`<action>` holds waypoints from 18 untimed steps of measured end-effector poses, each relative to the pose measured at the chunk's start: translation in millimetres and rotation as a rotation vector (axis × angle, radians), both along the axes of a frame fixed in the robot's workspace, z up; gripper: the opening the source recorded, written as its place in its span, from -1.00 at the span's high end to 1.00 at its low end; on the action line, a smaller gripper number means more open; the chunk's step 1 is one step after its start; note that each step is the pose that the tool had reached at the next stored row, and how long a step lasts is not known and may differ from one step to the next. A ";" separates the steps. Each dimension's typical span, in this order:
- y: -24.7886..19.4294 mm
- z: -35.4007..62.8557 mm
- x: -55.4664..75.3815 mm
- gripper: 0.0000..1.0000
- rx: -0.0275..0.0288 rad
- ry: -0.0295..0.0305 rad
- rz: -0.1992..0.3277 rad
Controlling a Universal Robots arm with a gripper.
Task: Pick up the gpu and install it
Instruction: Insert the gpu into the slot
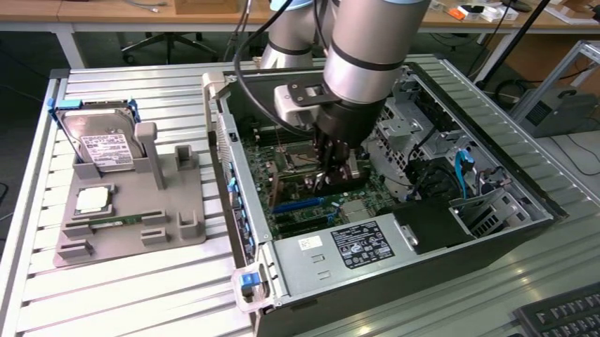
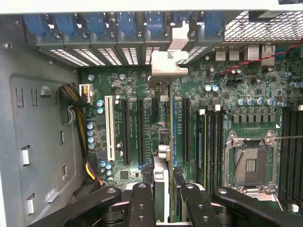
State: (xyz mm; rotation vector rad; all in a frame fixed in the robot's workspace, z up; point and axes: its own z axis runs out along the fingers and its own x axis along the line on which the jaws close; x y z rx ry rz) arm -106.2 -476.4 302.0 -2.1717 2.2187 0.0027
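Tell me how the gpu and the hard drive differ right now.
The gpu is a thin card seen edge-on; the hard drive is a boxy silver block with a white label. The gpu is clamped in the jaws of the gripper inside the computer case; the hard drive stands in the gray holder outside it. Both stand on edge.

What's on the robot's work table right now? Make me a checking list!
Surface: ribbed metal table, with an open computer case on it.
Job's things: graphics card, on edge over the slots of the green board.
Clutter: grey holder with a hard drive and a memory stick.
Hand: hand inside the case, closed on the graphics card.
Cables: black cable beside the arm; blue cable in the case.
Surroundings: keyboard, desks.
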 end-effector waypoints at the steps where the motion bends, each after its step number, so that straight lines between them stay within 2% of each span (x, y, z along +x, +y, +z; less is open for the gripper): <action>1: 0.0 0.0 -0.5 0.47 -0.0001 0.0000 0.000; 14: 0.1 -2.2 -8.8 0.47 -0.0001 0.0001 0.000; 18: 2.4 -3.2 -9.3 0.47 -0.0001 0.0001 -0.007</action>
